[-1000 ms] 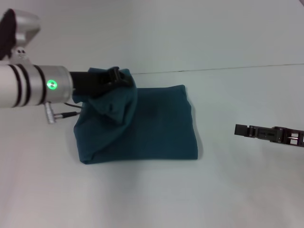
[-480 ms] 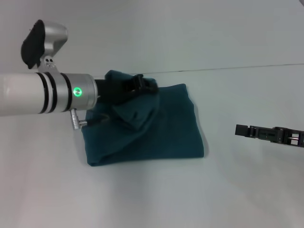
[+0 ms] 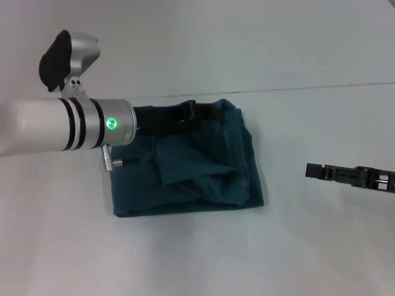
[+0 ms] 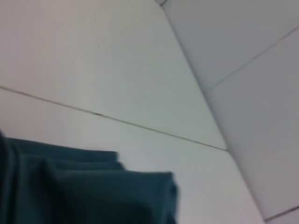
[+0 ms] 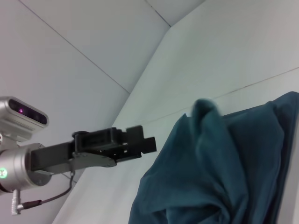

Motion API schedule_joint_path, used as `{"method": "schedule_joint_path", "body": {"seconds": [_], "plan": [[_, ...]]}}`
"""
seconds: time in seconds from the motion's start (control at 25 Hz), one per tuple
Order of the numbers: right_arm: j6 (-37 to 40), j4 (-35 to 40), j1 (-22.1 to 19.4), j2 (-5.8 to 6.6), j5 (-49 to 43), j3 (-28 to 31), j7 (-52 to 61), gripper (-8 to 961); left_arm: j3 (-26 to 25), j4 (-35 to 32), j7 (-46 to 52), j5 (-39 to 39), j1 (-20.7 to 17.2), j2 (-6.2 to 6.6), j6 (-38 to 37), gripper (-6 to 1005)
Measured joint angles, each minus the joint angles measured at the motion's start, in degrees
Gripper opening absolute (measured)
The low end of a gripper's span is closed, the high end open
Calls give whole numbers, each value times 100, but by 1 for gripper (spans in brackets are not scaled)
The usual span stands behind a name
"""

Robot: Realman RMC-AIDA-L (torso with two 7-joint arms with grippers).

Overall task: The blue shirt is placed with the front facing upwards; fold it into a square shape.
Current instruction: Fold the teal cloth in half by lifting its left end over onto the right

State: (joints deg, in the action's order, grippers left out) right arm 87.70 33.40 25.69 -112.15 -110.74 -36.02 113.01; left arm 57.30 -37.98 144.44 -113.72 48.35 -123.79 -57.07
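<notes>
The dark teal-blue cotton shirt point(image 3: 197, 166) is lying as a folded, roughly rectangular slab near the middle of the pale surface point(image 3: 185, 259), slightly longer side to side than front to back. A loose, rumpled layer is resting across its top, bunching toward the near right corner. The left end effector point(image 3: 203, 113) is reaching in from the robot's left and hanging over the slab's far edge, so the bulk of the cloth lies toward the robot from its black fingers. In the right wrist view those fingers point(image 5: 140, 142) are appearing beside the raised cloth rather than pinching it, and so are judged released, holding nothing. The right end effector point(image 3: 313, 170) is hovering well apart on the slab's right side, level with its middle; whether it is parted or closed cannot be told. The left arm is therefore the nearer one. Bare surface is lying open on every side of the shirt, leaving free room for smoothing the loose layer.
</notes>
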Motion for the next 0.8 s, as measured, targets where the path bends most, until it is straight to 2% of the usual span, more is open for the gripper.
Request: {"method": "schedule_joint_path", "body": {"seconds": [0.2,0.4,0.52,0.64,0.8], "plan": [[2,0,9,4,0,-11,3,884,-29,-165,-73,229,-185,136,-198,498],[4,0,1,36,0,-11,20,884,-201,-169,241,184,-467,366,-388,705],[7,-5,0,43,0,-11,27,884,-177,-79,559,140,-631,497,-625,745],[11,-8,5,44,0,-10,28,884,-176,-42,819,74,-784,560,-928,745],[16,-9,17,44,0,-10,29,884,-176,0,969,-25,-933,535,-1090,745]]}}
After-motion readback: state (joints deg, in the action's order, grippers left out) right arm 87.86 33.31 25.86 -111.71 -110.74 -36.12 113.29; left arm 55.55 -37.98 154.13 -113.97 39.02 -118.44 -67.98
